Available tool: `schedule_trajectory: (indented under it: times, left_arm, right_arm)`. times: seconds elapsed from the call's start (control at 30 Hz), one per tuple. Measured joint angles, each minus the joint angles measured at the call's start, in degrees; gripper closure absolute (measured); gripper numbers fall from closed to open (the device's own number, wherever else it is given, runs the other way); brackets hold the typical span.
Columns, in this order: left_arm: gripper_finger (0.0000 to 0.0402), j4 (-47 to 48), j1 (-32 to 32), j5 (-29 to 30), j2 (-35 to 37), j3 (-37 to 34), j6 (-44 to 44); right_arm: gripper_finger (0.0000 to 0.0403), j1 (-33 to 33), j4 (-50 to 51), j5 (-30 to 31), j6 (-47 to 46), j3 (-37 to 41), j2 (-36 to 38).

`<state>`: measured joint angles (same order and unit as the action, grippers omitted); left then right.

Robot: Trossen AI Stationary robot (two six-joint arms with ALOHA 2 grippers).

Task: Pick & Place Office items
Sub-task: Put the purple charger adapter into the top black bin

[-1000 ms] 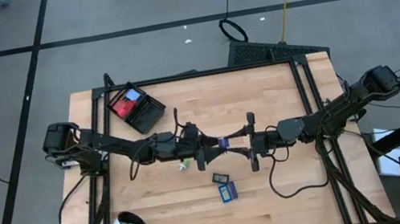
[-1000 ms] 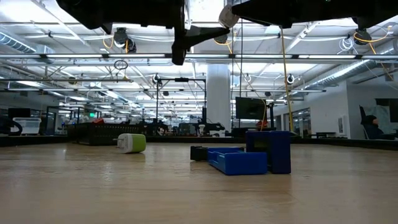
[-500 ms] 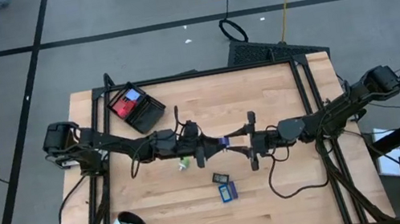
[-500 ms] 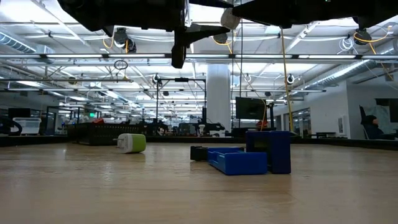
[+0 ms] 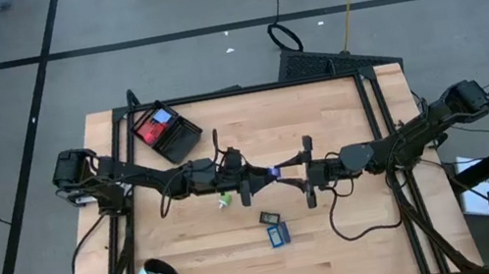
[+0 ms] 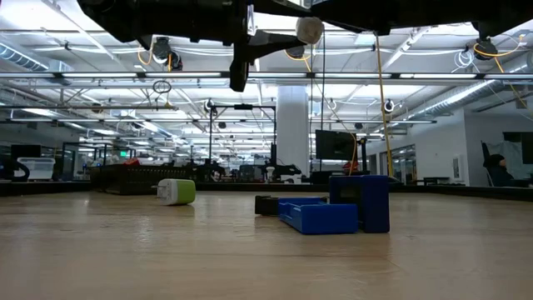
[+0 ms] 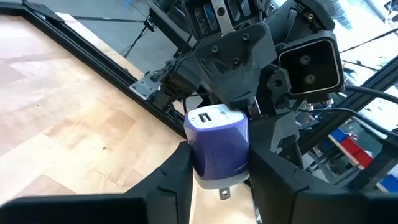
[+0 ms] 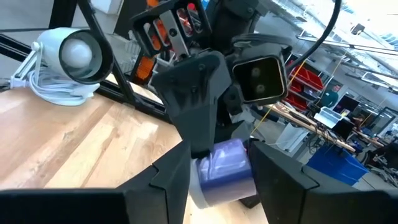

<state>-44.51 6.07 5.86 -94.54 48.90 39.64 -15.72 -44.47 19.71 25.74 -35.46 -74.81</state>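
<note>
Item: lilac-blue USB charger block (image 7: 216,144), mid-air above table centre, between both arms.
L gripper (image 5: 245,183): fingers closed on block's sides.
R gripper (image 5: 307,178): fingers flank same block; firm grip or not, I can't tell.
Handover, I judge: I'd confirm L clamp before easing R off, then go to black tray (image 5: 166,132).
</note>
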Motion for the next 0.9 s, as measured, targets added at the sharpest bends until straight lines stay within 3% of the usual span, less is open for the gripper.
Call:
schedule_trajectory:
  times: [0.4, 0.7, 0.8, 0.9]
  left_arm:
    - [0.0275, -0.8, -0.1, 0.6, 0.0, 0.1, -9.1]
    - [0.0275, -0.6, -0.1, 0.3, 0.1, 0.2, -16.7]
    - [0.0275, -0.4, 0.3, -3.2, 0.1, 0.2, -22.2]
    - [0.0275, 0.7, 1.9, -9.7, 0.1, 0.2, -34.1]
  right_arm:
    - [0.0249, -0.1, -1.3, 2.7, -6.5, 0.0, 0.7]
    - [0.0232, -1.1, 1.7, 3.7, -14.0, 0.0, 6.6]
    - [0.0233, -2.3, 1.9, 3.9, -14.6, 0.0, 8.6]
    - [0.0236, -3.8, 2.5, 3.9, -14.7, 0.0, 10.5]
